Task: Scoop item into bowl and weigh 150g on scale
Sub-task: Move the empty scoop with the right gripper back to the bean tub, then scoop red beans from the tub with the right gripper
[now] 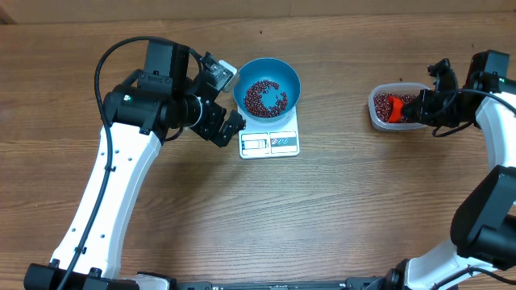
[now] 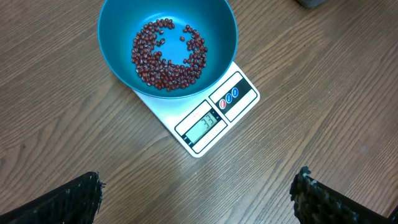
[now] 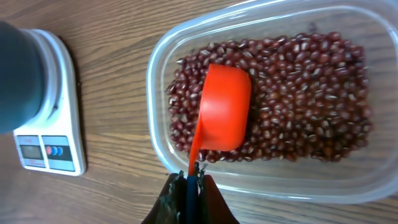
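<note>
A bright blue bowl (image 1: 267, 86) (image 2: 168, 46) stands on the white scale (image 1: 269, 142) (image 2: 214, 121) and holds a thin layer of dark red-brown beans (image 2: 169, 56). The scale's display is lit. My left gripper (image 2: 198, 190) hovers open just left of the scale, nothing between its fingers. A clear tub (image 1: 397, 106) (image 3: 267, 99) at the right is full of beans (image 3: 298, 93). My right gripper (image 3: 189, 186) is shut on the handle of an orange scoop (image 3: 222, 112) (image 1: 393, 108), whose cup lies on its side on the beans in the tub.
Bare wooden table lies all around. The left arm's white links run from the front left edge up toward the scale. The right arm curves in from the right edge.
</note>
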Robot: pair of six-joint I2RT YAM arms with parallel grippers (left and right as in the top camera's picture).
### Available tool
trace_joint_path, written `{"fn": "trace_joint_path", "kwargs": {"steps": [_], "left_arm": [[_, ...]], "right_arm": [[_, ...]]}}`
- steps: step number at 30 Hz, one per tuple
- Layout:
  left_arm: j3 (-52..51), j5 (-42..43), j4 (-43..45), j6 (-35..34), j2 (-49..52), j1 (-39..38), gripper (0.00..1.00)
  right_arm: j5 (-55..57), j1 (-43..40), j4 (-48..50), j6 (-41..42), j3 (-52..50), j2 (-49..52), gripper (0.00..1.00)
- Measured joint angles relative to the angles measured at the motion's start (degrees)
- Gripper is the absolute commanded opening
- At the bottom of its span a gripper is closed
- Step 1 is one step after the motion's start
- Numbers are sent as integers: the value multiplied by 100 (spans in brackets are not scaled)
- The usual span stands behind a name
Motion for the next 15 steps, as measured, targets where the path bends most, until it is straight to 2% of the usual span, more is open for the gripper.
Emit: {"fn": "trace_joint_path", "kwargs": {"steps": [10, 15], "left_arm": [[0, 0, 0, 0, 0, 0, 100], [0, 0, -2, 0, 0, 0, 99]], "right_arm": [[-302, -79, -28, 133, -11, 44, 4], [-787, -452, -59, 256, -55, 76, 4]]}}
